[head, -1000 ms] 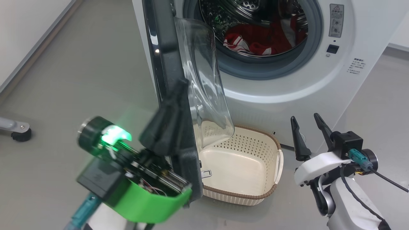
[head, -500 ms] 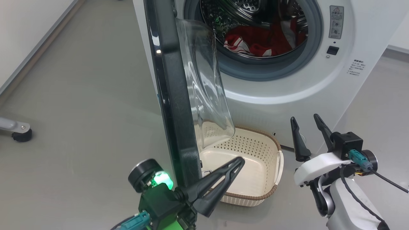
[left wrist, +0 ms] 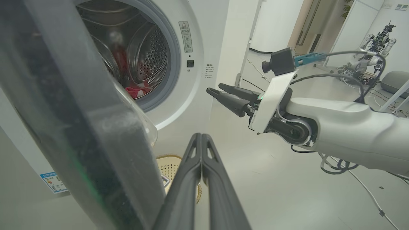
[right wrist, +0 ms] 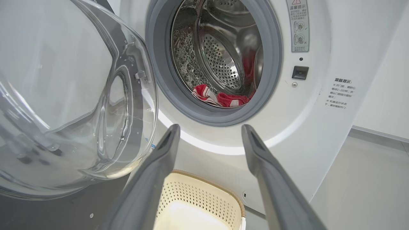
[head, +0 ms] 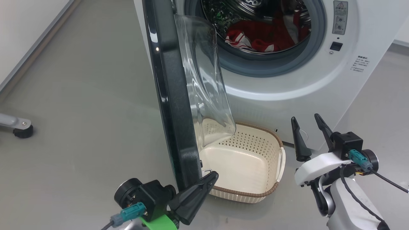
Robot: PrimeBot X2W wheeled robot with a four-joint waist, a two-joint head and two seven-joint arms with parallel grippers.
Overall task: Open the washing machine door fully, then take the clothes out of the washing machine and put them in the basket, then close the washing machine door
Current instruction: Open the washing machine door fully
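Observation:
The washing machine [head: 287,89] stands with its black door [head: 169,95] swung out edge-on, the glass bowl [head: 204,80] facing the drum. Red clothes [head: 262,35] lie inside the drum, clothes [right wrist: 220,97] at the rim's bottom. The cream basket [head: 243,193] sits on the floor below the opening, partly behind the door. My left gripper [head: 213,175] is shut and holds nothing, its tip beside the door's lower corner and over the basket's front rim. My right gripper [head: 304,117] hangs open and holds nothing right of the basket. Its fingers point at the drum, right gripper [right wrist: 211,126].
A grey caster foot [head: 16,127] rests on the floor far left, near the wall's skirting. Open grey floor lies left of the door and right of the machine. Another robot [left wrist: 377,38] and loose cables [left wrist: 367,191] are beyond my right arm.
My left gripper has dropped from high against the door's outer face to low beside its bottom corner, staying shut. The door, the basket and my right arm have held still.

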